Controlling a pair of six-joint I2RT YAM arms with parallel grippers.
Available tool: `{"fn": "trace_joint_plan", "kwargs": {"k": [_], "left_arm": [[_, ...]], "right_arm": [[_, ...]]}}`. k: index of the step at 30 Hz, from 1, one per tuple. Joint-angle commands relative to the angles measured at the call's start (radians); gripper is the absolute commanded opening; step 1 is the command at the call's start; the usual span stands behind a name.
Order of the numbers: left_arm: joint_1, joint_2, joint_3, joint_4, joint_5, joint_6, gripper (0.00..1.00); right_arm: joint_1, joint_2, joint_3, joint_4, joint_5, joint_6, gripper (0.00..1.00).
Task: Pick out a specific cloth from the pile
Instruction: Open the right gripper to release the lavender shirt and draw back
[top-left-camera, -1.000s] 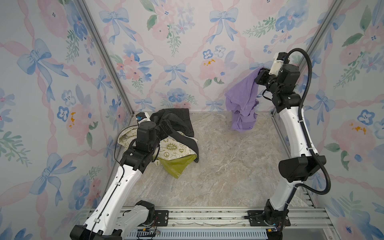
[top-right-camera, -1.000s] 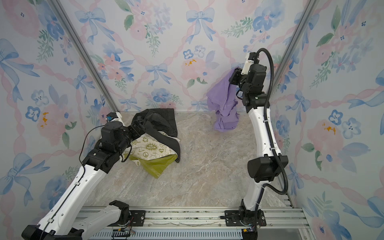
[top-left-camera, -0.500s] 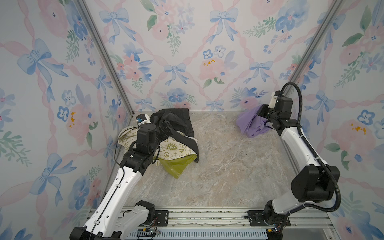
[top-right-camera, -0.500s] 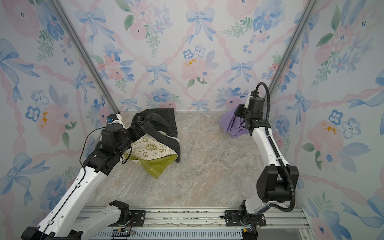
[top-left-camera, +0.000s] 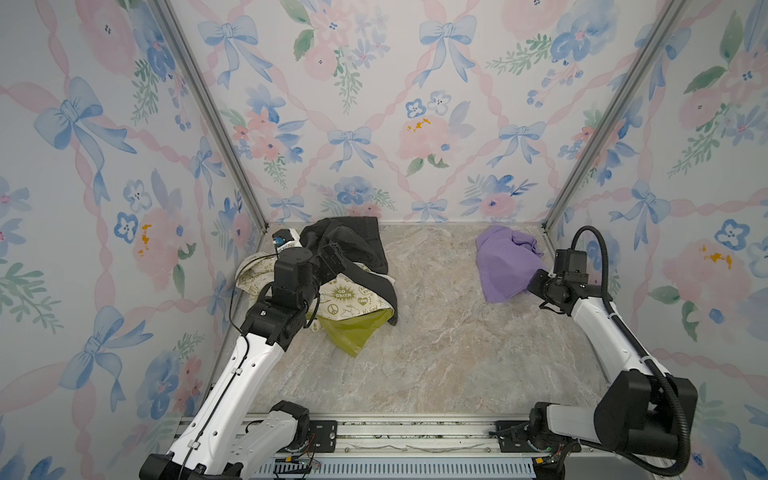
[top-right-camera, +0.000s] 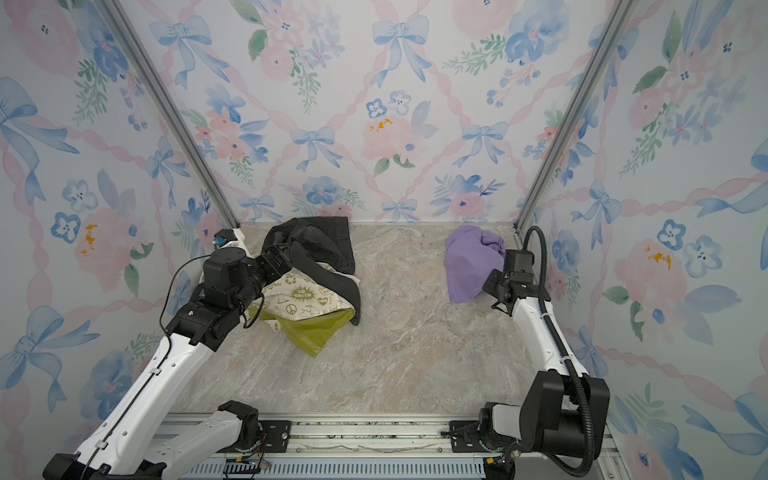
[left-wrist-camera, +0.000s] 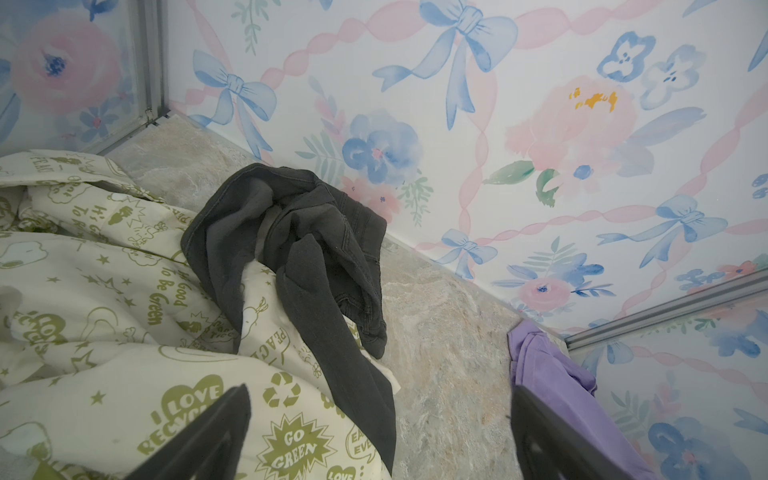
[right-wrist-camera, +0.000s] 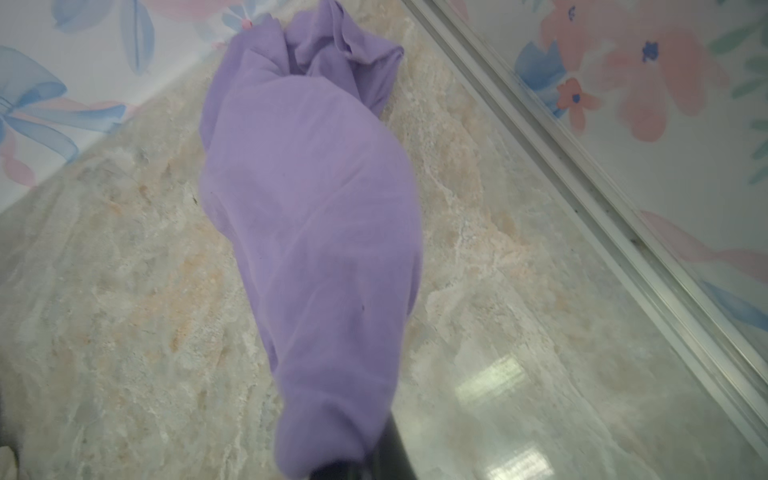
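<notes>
The cloth (top-left-camera: 505, 266) (top-right-camera: 471, 264), plain lavender-purple, lies crumpled on the marble floor at the back right, apart from the pile. Its near end bunches into my right gripper (top-left-camera: 534, 284) (top-right-camera: 488, 284), which stays low over the floor. In the right wrist view the cloth (right-wrist-camera: 316, 208) narrows into the gripper (right-wrist-camera: 345, 465) and hides most of the jaws, which are shut on it. The pile (top-left-camera: 345, 295) (top-right-camera: 303, 295) sits at the back left. My left gripper (top-left-camera: 332, 257) (left-wrist-camera: 380, 392) hovers wide open above it, holding nothing.
On the pile, a dark grey cloth (top-left-camera: 353, 245) (left-wrist-camera: 299, 241) drapes over cream fabric with olive prints (left-wrist-camera: 124, 291), and yellow-green fabric (top-left-camera: 353, 328) sticks out in front. Flowered walls close three sides; a metal post (top-left-camera: 552, 220) stands near the purple cloth. A rail (top-left-camera: 415, 432) runs along the front.
My right arm came down from high by the back wall, and the hanging purple cloth settled onto the floor at the back right. The left arm barely moved.
</notes>
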Motion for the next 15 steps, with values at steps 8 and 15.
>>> {"fn": "trace_joint_plan", "kwargs": {"k": [8,15], "left_arm": [[0.008,-0.012,-0.029,0.017,0.013,-0.019,0.98],[0.009,-0.004,-0.016,0.016,0.014,-0.004,0.98]], "right_arm": [[-0.014,-0.167,-0.158,-0.23,0.03,0.041,0.67],[-0.008,-0.27,-0.103,-0.295,0.001,0.067,0.84]]}}
